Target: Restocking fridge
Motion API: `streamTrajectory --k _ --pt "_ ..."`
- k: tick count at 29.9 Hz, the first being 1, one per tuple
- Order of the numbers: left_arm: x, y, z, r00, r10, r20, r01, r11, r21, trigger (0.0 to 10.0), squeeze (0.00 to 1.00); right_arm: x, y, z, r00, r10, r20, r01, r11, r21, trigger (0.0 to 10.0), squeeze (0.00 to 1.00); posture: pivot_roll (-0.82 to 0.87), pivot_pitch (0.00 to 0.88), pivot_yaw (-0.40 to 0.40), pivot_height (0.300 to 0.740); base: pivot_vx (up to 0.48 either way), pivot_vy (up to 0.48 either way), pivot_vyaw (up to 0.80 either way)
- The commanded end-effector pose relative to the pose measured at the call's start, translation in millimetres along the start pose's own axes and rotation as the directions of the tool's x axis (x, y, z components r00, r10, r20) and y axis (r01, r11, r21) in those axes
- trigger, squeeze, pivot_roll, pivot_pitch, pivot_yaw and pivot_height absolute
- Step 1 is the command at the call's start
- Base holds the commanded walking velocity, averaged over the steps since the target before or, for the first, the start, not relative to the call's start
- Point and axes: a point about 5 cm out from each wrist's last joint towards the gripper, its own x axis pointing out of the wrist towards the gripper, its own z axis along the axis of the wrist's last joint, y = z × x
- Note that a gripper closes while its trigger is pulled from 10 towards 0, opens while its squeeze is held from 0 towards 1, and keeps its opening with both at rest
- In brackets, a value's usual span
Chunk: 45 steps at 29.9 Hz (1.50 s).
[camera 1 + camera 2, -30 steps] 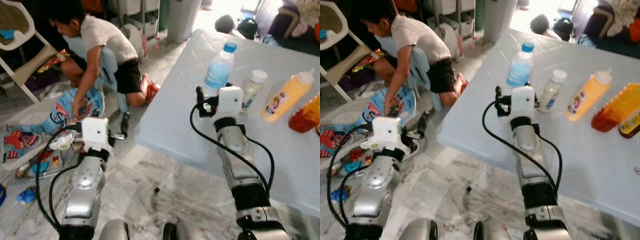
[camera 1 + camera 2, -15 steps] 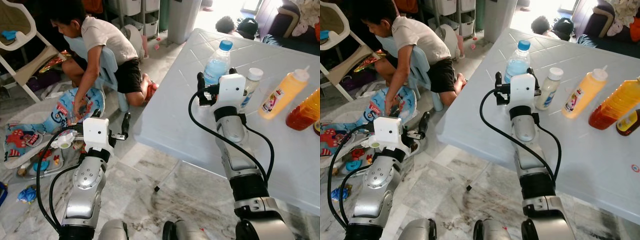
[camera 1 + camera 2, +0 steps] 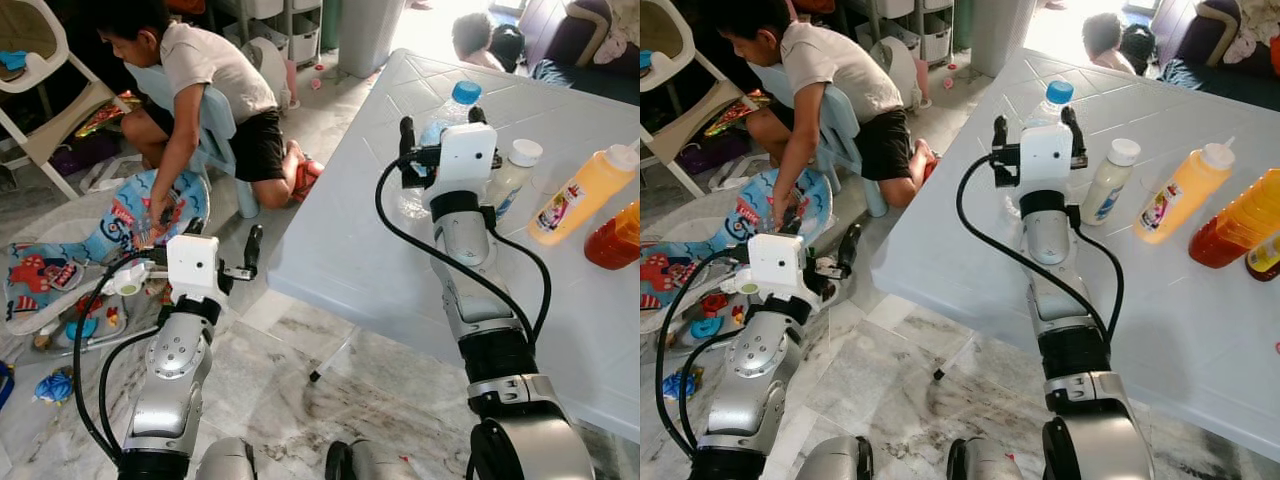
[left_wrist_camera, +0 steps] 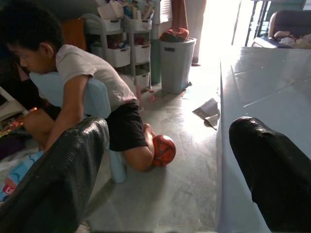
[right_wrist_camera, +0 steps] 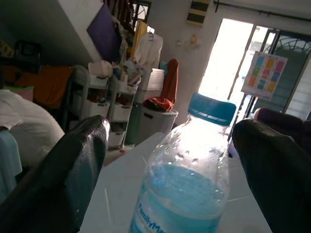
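Note:
A clear water bottle (image 3: 432, 132) with a blue cap (image 3: 1059, 92) stands near the left edge of the white table (image 3: 345, 235). My right gripper (image 3: 441, 124) is raised over the table and open. Its two black fingers (image 5: 68, 170) stand one on each side of the bottle, which rises between them in the right wrist view (image 5: 187, 187). I cannot tell whether the fingers touch it. My left gripper (image 4: 165, 170) hangs low beside the table edge, open and holding nothing.
To the right of the water bottle stand a small white-capped bottle (image 3: 515, 172), a yellow squeeze bottle (image 3: 582, 192) and an orange bottle (image 3: 615, 235). A person (image 3: 205, 85) kneels on the floor at my left among toys (image 3: 60, 290). A white chair (image 3: 40, 100) stands behind.
My right gripper has moved forward and up to the water bottle, so its fingers now flank it. The camera has shifted. The left arm has hardly moved.

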Motion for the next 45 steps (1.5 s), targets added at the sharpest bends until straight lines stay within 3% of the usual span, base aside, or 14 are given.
streamTrajectory --k 1,8,9,10,11,12,13,45 --pt "0.7 -1.5 1 1.000 -0.011 0.002 0.011 1.000 -0.004 10.0 0.00 4.3 -4.1 6 0.999 -0.028 0.032 0.028 0.999 -0.014 10.0 1.00 0.03 0.093 -0.052 0.740 0.000 0.000 0.00" --pt "0.9 -1.3 1 1.000 -0.016 -0.001 0.016 1.000 -0.004 10.0 0.00 8.0 -9.5 10 0.997 -0.065 0.047 0.066 0.998 -0.023 10.0 1.00 0.03 0.095 -0.048 0.740 0.000 0.000 0.00" --pt "1.0 -1.5 1 1.000 -0.018 -0.002 0.018 1.000 -0.003 10.0 0.00 9.3 -10.2 10 0.996 -0.071 0.047 0.072 0.997 -0.020 10.0 0.96 0.03 0.096 -0.047 0.740 0.000 0.000 0.00" --pt "0.9 -1.6 1 1.000 -0.021 -0.002 0.021 1.000 -0.002 10.0 0.00 10.8 -10.7 10 0.996 -0.077 0.043 0.077 0.997 -0.013 10.0 0.62 0.03 0.098 -0.044 0.740 0.000 0.000 0.00" --pt "0.8 -1.6 1 1.000 -0.022 -0.003 0.022 1.000 -0.002 10.0 0.00 11.6 -10.8 10 0.996 -0.081 0.041 0.081 0.997 -0.009 10.0 0.62 0.03 0.099 -0.043 0.740 0.000 0.000 0.00" --pt "0.5 -1.7 1 1.000 -0.027 -0.005 0.027 1.000 0.000 10.0 0.00 13.9 -11.7 9 0.995 -0.097 0.029 0.097 0.995 0.004 10.0 0.10 0.04 0.101 -0.040 0.740 0.000 0.000 0.00" --pt "0.3 -1.5 1 1.000 -0.030 -0.006 0.030 1.000 0.001 10.0 0.00 14.9 -12.2 9 0.994 -0.106 0.021 0.106 0.994 0.014 10.0 0.00 0.04 0.105 -0.036 0.740 0.000 0.000 0.00" --pt "-13.2 8.3 2 0.994 -0.090 -0.064 0.094 0.994 0.058 10.0 0.00 59.0 -6.7 26 0.982 -0.189 -0.011 0.189 0.973 0.133 10.0 0.00 0.10 0.157 0.009 0.740 0.000 0.000 0.00"
